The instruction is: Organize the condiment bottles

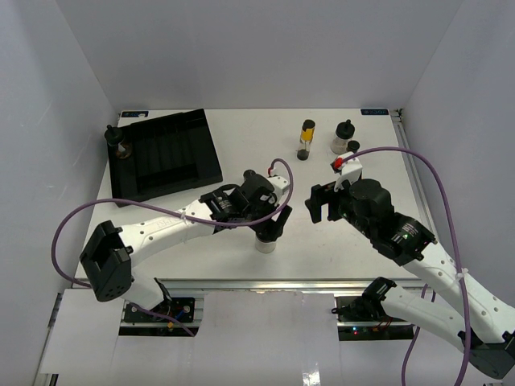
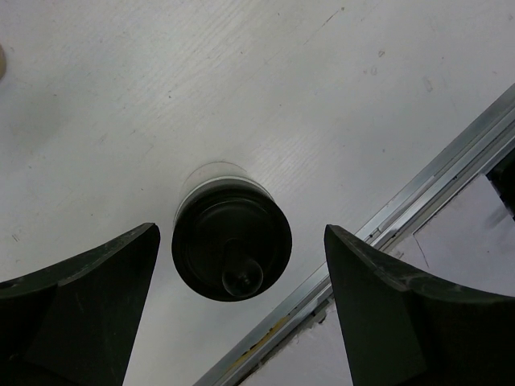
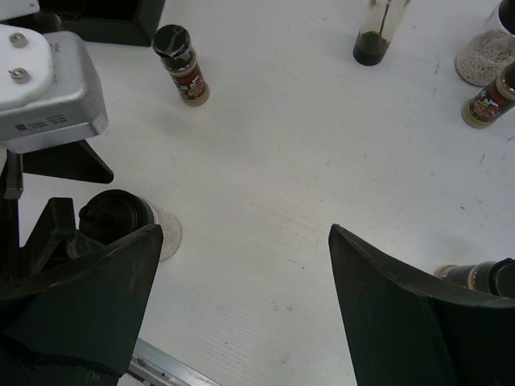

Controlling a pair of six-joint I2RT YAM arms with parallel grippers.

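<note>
A clear jar with a black cap point(image 2: 232, 241) stands upright near the table's front edge, also visible as the jar point(image 1: 265, 244). My left gripper point(image 2: 241, 231) hangs over it, open, with a finger on each side and a gap to the cap on both. My right gripper point(image 1: 322, 205) is open over bare table to the right, with nothing between its fingers point(image 3: 105, 297). At the back stand a slim bottle with a yellow band point(image 1: 306, 139), a pale jar point(image 1: 344, 137) and a small dark-labelled jar point(image 1: 352, 147). Another jar point(image 1: 119, 143) stands in the back left corner of the black tray point(image 1: 165, 153).
A dark-labelled spice jar point(image 3: 183, 66) stands on the table beyond the left gripper. Another bottle point(image 3: 467, 273) shows partly behind my right finger. A metal rail point(image 2: 418, 201) runs along the table's front edge close to the jar. Purple cables loop over both arms.
</note>
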